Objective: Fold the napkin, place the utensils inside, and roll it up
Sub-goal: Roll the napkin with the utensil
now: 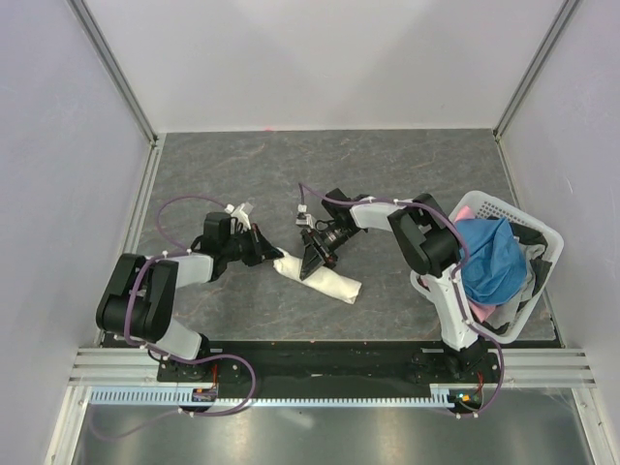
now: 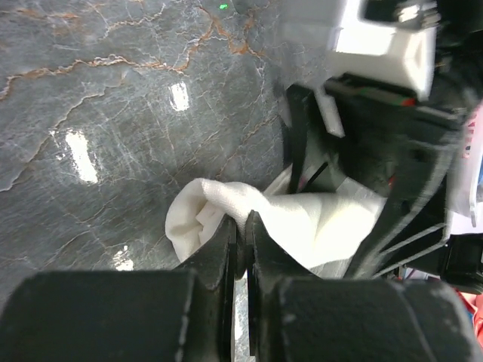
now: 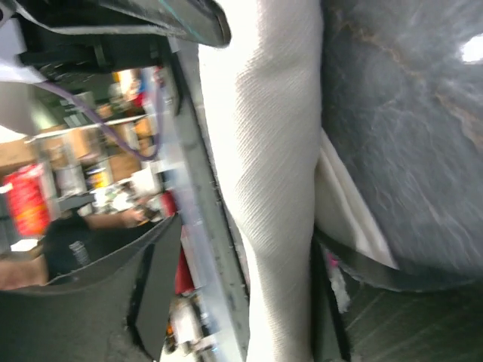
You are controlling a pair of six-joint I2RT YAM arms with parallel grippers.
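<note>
The cream-white napkin (image 1: 320, 276) lies rolled into a short log on the dark table, slanting from upper left to lower right. My left gripper (image 1: 269, 254) is at the roll's left end. In the left wrist view its jaws (image 2: 243, 219) are pressed together with a fold of the napkin (image 2: 317, 226) pinched at their tips. My right gripper (image 1: 315, 260) stands over the roll's middle. In the right wrist view it (image 3: 249, 234) straddles the napkin (image 3: 275, 151) with its jaws spread, one finger against the cloth. The black utensil is hidden from every view.
A white plastic basket (image 1: 484, 201) at the right edge holds a blue cloth (image 1: 494, 257) and a pink cloth (image 1: 480, 310). White walls with metal posts enclose the table on three sides. The right arm's links reach from the basket side toward the roll.
</note>
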